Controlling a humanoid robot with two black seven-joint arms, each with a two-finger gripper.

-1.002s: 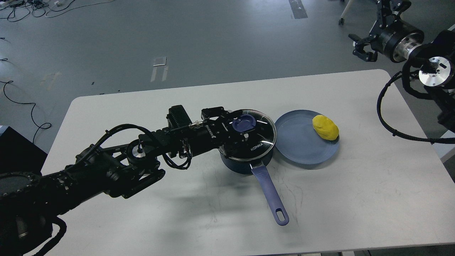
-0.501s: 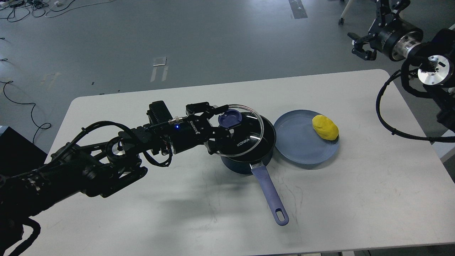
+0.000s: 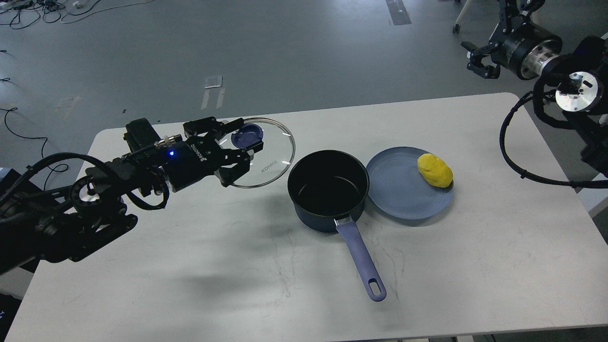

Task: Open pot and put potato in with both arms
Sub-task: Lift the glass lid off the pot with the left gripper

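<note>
The pot (image 3: 327,190) stands uncovered in the middle of the table, its black inside empty and its long blue handle (image 3: 362,263) pointing toward me. My left gripper (image 3: 241,145) is shut on the blue knob (image 3: 248,135) of the glass lid (image 3: 275,156) and holds it in the air, left of the pot. The yellow potato (image 3: 434,170) lies on the right side of the light-blue plate (image 3: 403,192), which touches the pot's right side. My right gripper (image 3: 479,58) is open and empty, high beyond the table's far right corner.
The white table (image 3: 475,266) has rounded corners; its far edge runs just behind the lid. The right arm's cable loop (image 3: 510,152) hangs over the table's right edge. A dark box (image 3: 14,190) stands off the left edge.
My left gripper has lifted the lid off the pot and carried it left and back, leaving the pot uncovered. The right gripper has shifted slightly up.
</note>
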